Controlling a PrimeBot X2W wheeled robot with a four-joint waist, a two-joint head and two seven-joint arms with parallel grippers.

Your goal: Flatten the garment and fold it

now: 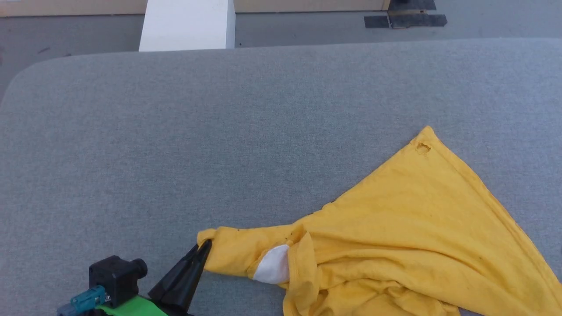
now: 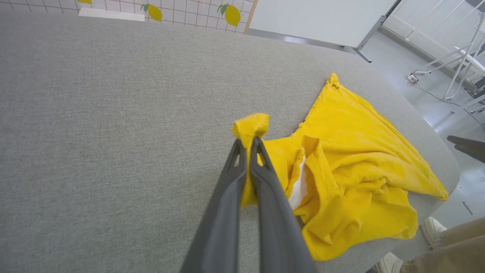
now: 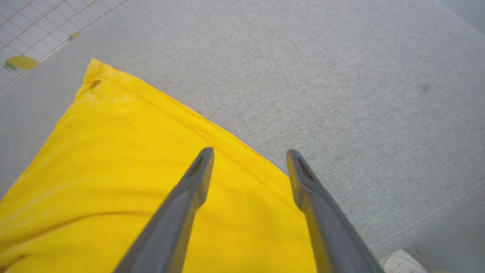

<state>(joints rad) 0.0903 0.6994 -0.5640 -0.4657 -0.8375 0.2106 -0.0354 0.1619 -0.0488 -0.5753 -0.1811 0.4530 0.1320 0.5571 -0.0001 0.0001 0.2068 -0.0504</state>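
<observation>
The garment point(image 1: 408, 224), a bright yellow T-shirt with a white patch showing, lies crumpled on the grey table point(image 1: 219, 145) at the lower right of the head view, one corner stretched out towards the far right. My left gripper point(image 1: 204, 247) is shut on a bunched yellow corner of it at its left end; in the left wrist view the garment point(image 2: 352, 159) has a tuft of cloth poking out past the fingertips of the left gripper point(image 2: 248, 141). My right gripper point(image 3: 250, 153) stands open above the edge of the garment point(image 3: 125, 151), with nothing between its fingers.
A white block point(image 1: 186, 24) stands on the floor beyond the table's far edge. A person's white shoes point(image 2: 432, 229) and tan trouser leg point(image 2: 451, 250) are beside the table. The other arm's dark fingers point(image 2: 468, 146) show at the right edge of the left wrist view.
</observation>
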